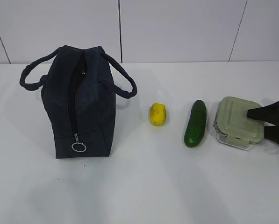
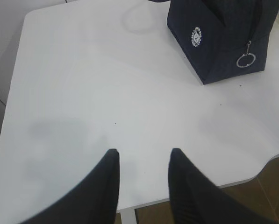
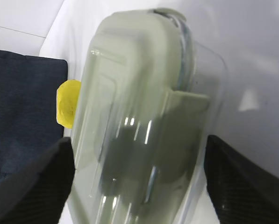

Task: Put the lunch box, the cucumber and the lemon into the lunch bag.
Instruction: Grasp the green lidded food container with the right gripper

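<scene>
The right hand (image 1: 275,125) stood wide, straddling the box (image 1: 237,122) from the right (not gripping it); the bag (image 1: 79,105) lay far left, by the empty, half-open left hand (image 2: 144,161)

No readable text anywhere. Only mark: a small round white logo (image 2: 196,37) on the end of the bag (image 2: 223,42), too small to make out any lettering.

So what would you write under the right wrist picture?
Open right gripper straddling the green-lidded lunch box, with the lemon and lunch bag beyond.
</scene>
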